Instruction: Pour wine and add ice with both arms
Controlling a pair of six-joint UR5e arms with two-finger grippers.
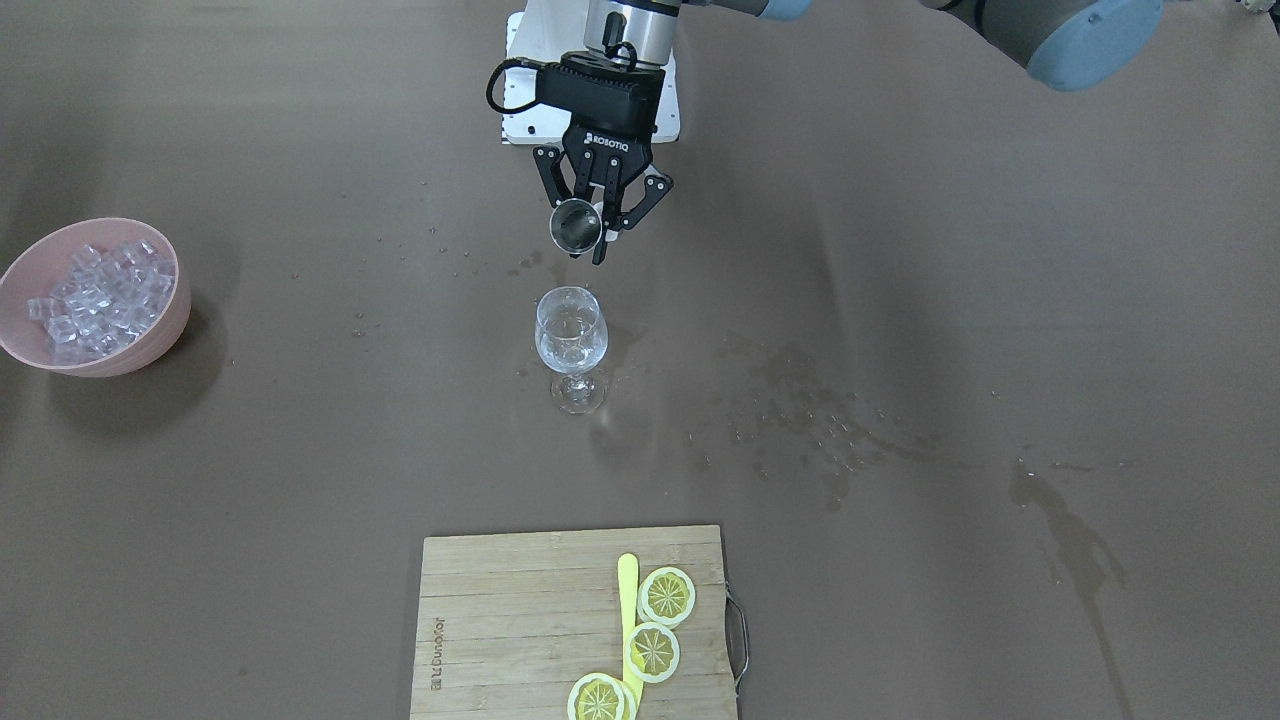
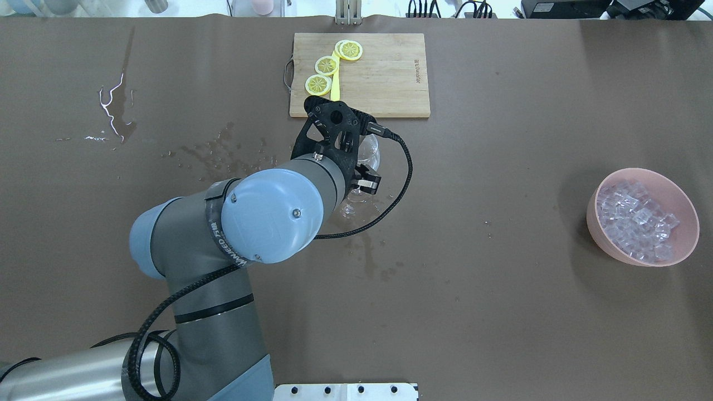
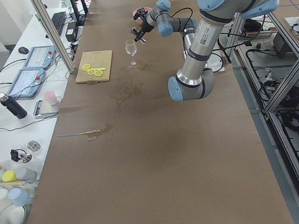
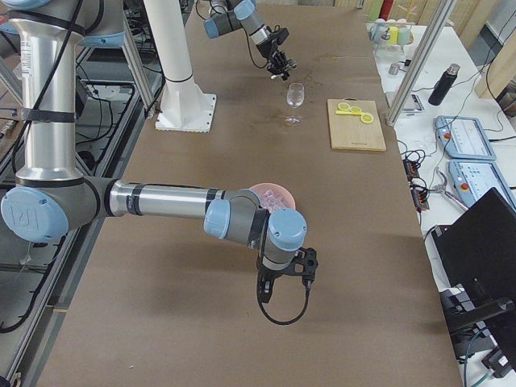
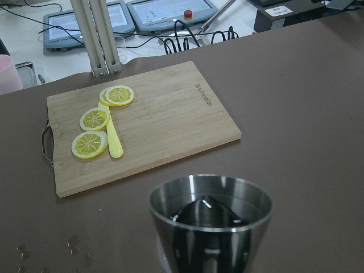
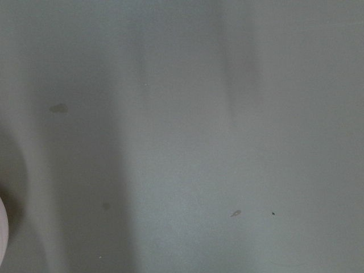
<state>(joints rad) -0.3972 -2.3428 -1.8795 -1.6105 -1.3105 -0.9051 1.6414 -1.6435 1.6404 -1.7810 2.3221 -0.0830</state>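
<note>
**Pouring stage, ice pending.** The left gripper (image 1: pixel 592 232) pinches a tilted steel cup (image 1: pixel 575 225) above the wine glass (image 1: pixel 572 340), on the robot's side of it. The glass appears to hold some clear liquid, and no cube is discernible in it. The ice (image 1: pixel 100 295) lies heaped in a pink bowl (image 1: pixel 150 348), well apart from the glass toward the robot's right. The right gripper (image 4: pixel 294 274) hangs near that bowl; whether its fingers are spread cannot be told. Judged remaining: the ice transfer.

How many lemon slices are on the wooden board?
4 lemon slices, all on the cutting board: one nearest its handle, one in the middle, and two overlapping at the far end, the top one hiding most of the lower one.
</note>
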